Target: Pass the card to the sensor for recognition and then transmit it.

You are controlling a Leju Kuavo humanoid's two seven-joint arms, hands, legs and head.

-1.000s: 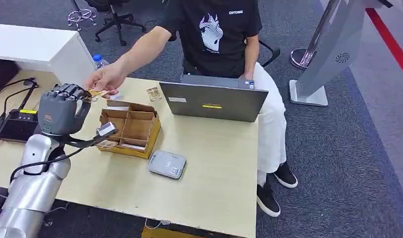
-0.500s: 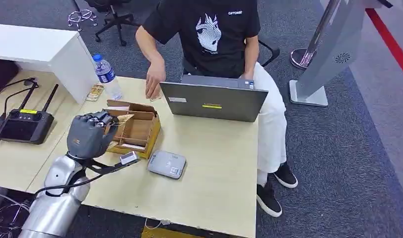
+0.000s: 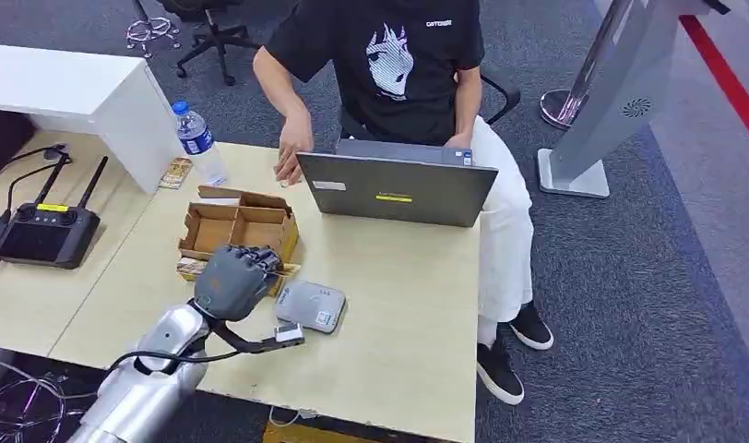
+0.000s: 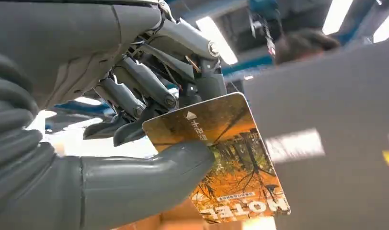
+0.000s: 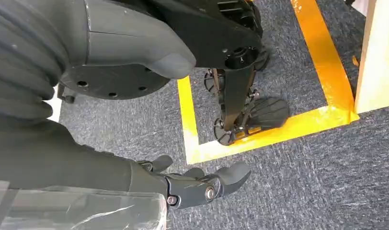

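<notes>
The card (image 4: 221, 158) is in the left hand (image 3: 232, 280). In the left wrist view the thick grey thumb (image 4: 149, 172) presses on the card's face and dark fingers (image 4: 135, 129) sit behind its top edge, so the card is pinched between them. Most of the card sticks out past the thumb, toward the lower middle of that picture. It has an orange picture of trees on it and white letters at its far end.

In the head view the left hand is in the lower left part of the frame, above the table (image 3: 398, 305). It is over the near edge of the brown box (image 3: 237, 235), and a bit of the card shows at the right side of the hand. The grey sensor (image 3: 311, 305) lies flat on the table just to the right of the hand. I cannot tell if the card touches the sensor.

The right hand (image 5: 202, 184) hangs over the grey carpet in the right wrist view. Its fingers are bent a little and spread, and it holds nothing.

A person (image 3: 398, 65) sits at the far side of the table, at the top middle of the head view, behind a grey laptop (image 3: 398, 189). A water bottle (image 3: 197, 140) stands at the upper left, and a black remote (image 3: 43, 231) lies at the left edge.
</notes>
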